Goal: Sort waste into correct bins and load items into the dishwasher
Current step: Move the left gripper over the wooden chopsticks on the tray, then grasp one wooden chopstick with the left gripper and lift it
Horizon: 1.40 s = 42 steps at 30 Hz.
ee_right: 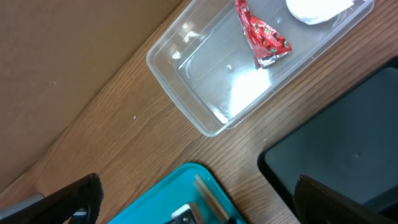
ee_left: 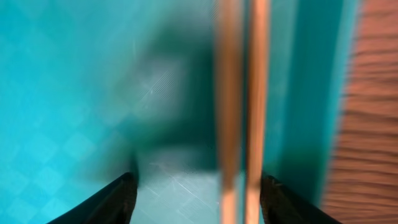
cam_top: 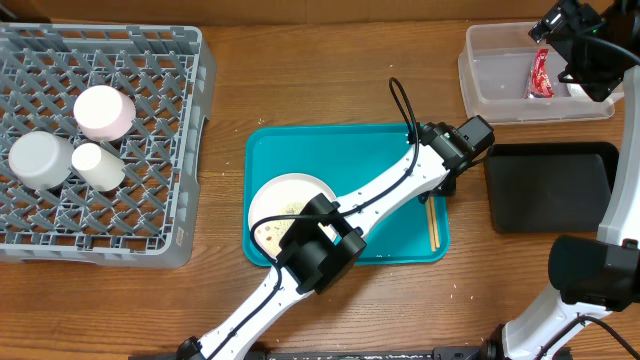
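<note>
Left wrist, left pincer [ee_left: 198, 196] wide, chopsticks [ee_left: 242, 93] between its tips, on teal tray [ee_left: 62, 93]

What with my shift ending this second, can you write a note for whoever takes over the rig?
Left gripper: open, fingers either side of the chopsticks on the teal tray, not yet closed.
Right gripper: open, empty, over the clear tub.
Done: red wrapper and napkin in the tub; white bowl, pink cup and small cup in the dish rack.
Left: chopsticks and plate to the rack; crumbs on the plate to a bin, probably the black tray.
</note>
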### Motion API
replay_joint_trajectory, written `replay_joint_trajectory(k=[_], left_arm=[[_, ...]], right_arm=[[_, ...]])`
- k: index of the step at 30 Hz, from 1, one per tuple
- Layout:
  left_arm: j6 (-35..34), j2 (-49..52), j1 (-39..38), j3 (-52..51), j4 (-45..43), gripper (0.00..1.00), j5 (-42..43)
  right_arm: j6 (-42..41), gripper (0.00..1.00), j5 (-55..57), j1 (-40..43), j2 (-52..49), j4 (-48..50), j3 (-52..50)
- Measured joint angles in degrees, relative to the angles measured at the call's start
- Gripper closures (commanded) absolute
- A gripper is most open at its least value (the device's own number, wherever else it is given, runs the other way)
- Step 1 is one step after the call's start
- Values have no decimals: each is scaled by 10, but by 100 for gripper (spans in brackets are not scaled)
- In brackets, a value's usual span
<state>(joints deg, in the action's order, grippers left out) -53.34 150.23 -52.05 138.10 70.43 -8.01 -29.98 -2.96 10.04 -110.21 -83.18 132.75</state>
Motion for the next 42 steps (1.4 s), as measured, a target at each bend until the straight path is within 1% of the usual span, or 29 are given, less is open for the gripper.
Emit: replay_joint_trajectory(k=[10,14,18,26,29,33,38,42], left_arm=[[2,0,0,-5,0,37,-2],[2,0,0,-5,0,42,-3],[4,0,4,-5,3,42,-1],[7,1,35,40,81,39,29],[22,1,50,99,107,38,35],[52,1,61,143,119,37,49],[75,1,62,149,140,38,65],[77,1,62,128,145,39,70]], right_arm=[[0,0,0,0,0,0,0],[0,0,0,0,0,0,0],[0,0,0,0,0,0,0],[0,0,0,0,0,0,0],[0,0,0,0,0,0,0],[0,0,0,0,0,0,0],[0,0,0,0,0,0,0],[0,0,0,0,0,0,0]])
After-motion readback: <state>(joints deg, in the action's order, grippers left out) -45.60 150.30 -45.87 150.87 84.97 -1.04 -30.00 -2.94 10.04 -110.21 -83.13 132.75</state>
